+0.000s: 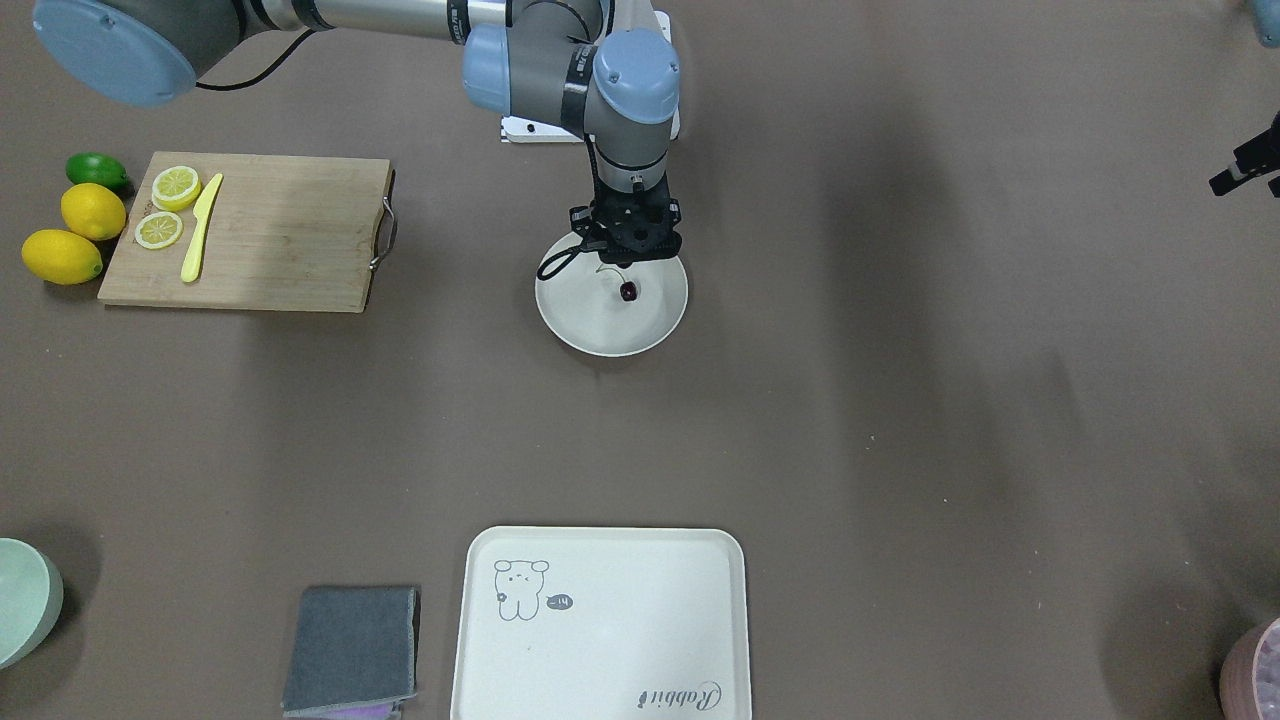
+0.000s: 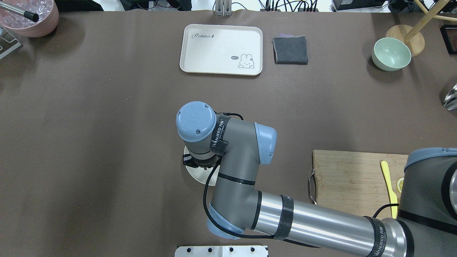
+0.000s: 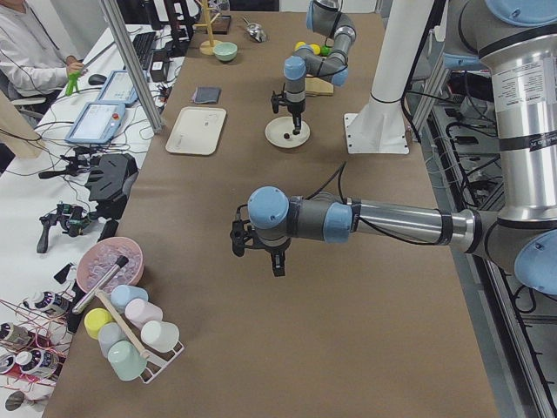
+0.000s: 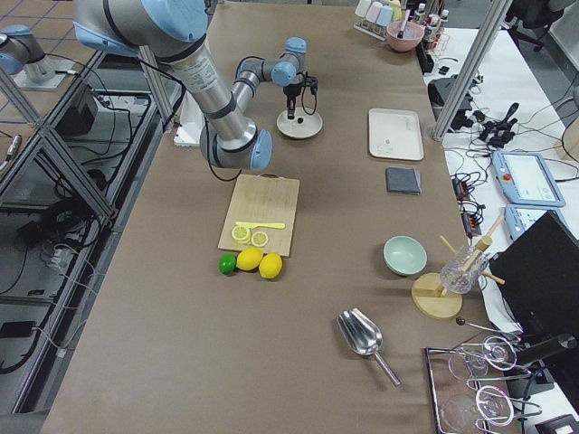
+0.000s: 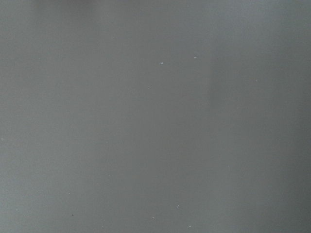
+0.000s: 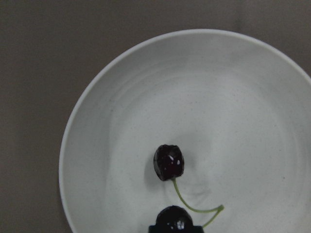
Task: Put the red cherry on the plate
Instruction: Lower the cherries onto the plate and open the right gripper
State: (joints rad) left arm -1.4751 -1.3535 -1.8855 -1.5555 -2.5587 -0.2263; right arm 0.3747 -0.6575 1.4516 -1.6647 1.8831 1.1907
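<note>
The red cherry point(image 6: 169, 162) is a dark, glossy pair joined by thin green stems. One fruit rests on the cream-white plate point(image 6: 97, 97). The other sits at the bottom edge of the right wrist view, between the dark tips of my right gripper point(image 6: 172, 229), which is starting to open. From the front, the right gripper point(image 1: 628, 262) points down low over the back half of the plate point(image 1: 570, 320), with the cherry point(image 1: 628, 291) just in front of it. The left gripper point(image 3: 277, 261) hangs over bare table far from the plate, and I cannot tell whether it is open or shut.
A wooden cutting board point(image 1: 270, 235) holds lemon slices point(image 1: 175, 187) and a yellow knife point(image 1: 200, 228). Lemons point(image 1: 92, 211) and a lime point(image 1: 97, 170) lie beside it. A rectangular cream tray point(image 1: 600, 625), a grey cloth point(image 1: 352, 648) and a pale green bowl point(image 1: 25, 600) stand along the far edge.
</note>
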